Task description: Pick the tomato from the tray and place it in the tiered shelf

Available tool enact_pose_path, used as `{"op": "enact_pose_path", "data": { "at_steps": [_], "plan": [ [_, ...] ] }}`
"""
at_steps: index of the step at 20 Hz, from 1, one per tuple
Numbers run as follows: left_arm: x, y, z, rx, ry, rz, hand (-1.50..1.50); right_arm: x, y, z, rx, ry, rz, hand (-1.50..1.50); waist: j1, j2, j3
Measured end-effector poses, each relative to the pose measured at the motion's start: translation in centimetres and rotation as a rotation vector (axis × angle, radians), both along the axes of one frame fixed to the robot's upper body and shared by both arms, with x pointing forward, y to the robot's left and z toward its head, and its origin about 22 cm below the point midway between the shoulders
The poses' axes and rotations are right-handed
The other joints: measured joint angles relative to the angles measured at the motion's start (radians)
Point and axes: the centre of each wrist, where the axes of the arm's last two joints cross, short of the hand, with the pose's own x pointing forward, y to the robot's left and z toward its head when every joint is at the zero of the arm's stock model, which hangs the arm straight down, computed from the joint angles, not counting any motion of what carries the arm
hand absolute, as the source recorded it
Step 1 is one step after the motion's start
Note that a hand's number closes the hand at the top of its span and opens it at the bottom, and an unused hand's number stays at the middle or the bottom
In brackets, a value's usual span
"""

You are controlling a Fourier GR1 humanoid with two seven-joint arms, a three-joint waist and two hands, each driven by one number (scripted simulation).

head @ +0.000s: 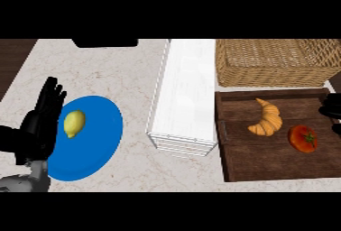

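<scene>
Two things lay in the tray (266, 168): a tomato (303, 138) towards its right side and a croissant (266, 119) just left of it, the two apart. We saw our left hand (40, 126) at the view's left edge, open, fingers straight and pointing up, over the left rim of a blue plate (93, 153) that carried a lemon (73, 123). Of our right hand (331, 110) only a dark sliver showed at the right edge, by the tray's far right corner; we could not tell whether it was open or closed. The white shelf (190, 90) stood between plate and tray, with a basket (279, 63) behind the tray.
</scene>
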Motion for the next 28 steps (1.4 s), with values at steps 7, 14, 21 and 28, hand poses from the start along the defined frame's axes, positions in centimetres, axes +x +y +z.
{"op": "enact_pose_path", "data": {
  "at_steps": [7,14,21,28],
  "plan": [
    [-0.3,-0.2,-0.2,0.005,-0.007,-0.003,0.00,-0.9,-2.7,-6.3,-0.162,-0.166,-0.022,-1.50,0.009,0.004,-0.004],
    [-0.2,-1.1,0.4,0.009,-0.001,-0.019,0.00,-0.5,-7.2,-12.3,-0.285,-0.223,-0.063,-1.50,0.024,0.005,-0.008],
    [0.1,-1.3,0.7,0.011,0.004,-0.025,0.00,1.5,-9.1,-15.1,-0.292,-0.207,-0.091,-1.50,0.028,0.005,-0.010],
    [-0.7,-1.0,0.5,0.011,0.002,-0.023,0.00,2.6,-9.0,-18.2,-0.316,-0.184,-0.100,-1.50,0.027,0.004,-0.010]
  ]
}}
